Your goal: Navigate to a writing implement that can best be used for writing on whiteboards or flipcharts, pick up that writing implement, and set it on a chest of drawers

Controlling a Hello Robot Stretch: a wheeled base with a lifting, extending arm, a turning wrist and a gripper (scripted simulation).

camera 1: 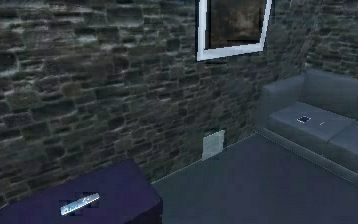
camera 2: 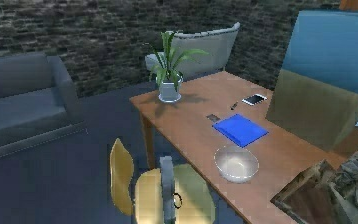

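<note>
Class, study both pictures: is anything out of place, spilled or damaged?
Nothing spilled or broken. The plant, phone, blue book and bowl sit neatly on the table. Only a small flat thing on the sofa seems misplaced.

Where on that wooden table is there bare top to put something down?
Bare top runs along the table's near left side, between the potted plant and the glass bowl. Another free patch lies between the plant and the phone. It is crowded around the blue book, bowl and phone.

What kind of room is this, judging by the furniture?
Probably a living room: a grey sofa, a framed picture on the stone wall, a wooden table with a potted plant.
</note>
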